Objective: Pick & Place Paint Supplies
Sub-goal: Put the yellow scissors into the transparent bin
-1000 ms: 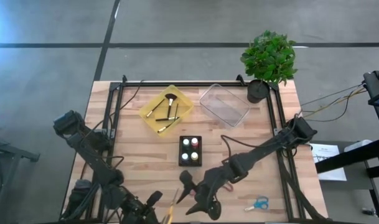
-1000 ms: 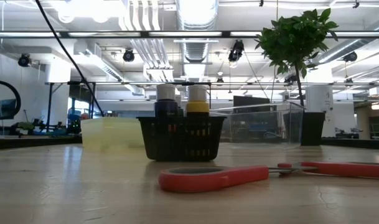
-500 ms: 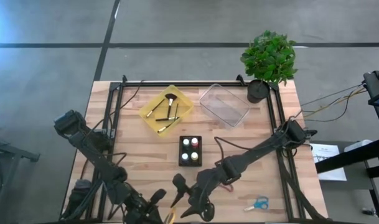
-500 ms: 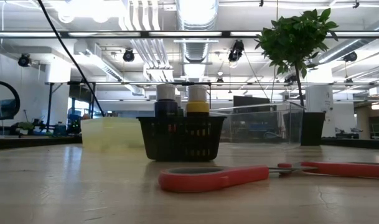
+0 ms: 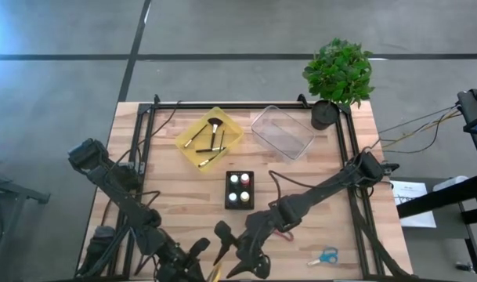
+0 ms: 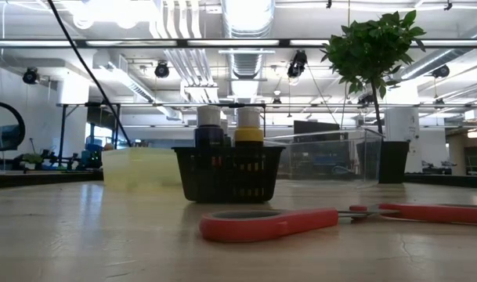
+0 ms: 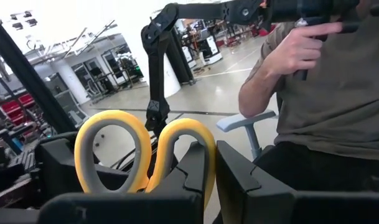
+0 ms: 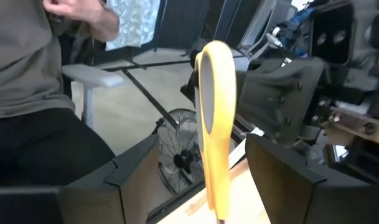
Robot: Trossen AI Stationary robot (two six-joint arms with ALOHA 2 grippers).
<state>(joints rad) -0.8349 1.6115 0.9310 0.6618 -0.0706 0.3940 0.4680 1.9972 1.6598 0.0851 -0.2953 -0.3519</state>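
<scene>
The yellow-handled scissors are in my left gripper, at the table's near edge. Their two handle loops stand up in front of its fingers. My right gripper is open beside it. Its fingers stand on either side of a handle loop, seen edge-on, without touching. The red-handled scissors lie flat on the table, partly under my right arm. The blue-handled scissors lie near the right corner. Paint bottles stand in a black basket, and brushes lie in a yellow tray. My left gripper pinches the yellow scissors between its two fingers, at the outer limb of one handle loop. The fingers point about level toward the table's near side. The scissors are lifted, loops upright above the fingers; blades are out of view.
A clear plastic box sits right of the yellow tray, and a potted plant stands at the far right corner. A seated person is beyond the near edge. Bare wood lies between the basket and the near edge.
My right gripper has moved toward the table's left, closing in on the yellow scissors and my left gripper. The scissors show shorter from above than a second ago, now close to the near edge. The red scissors have kept still.
</scene>
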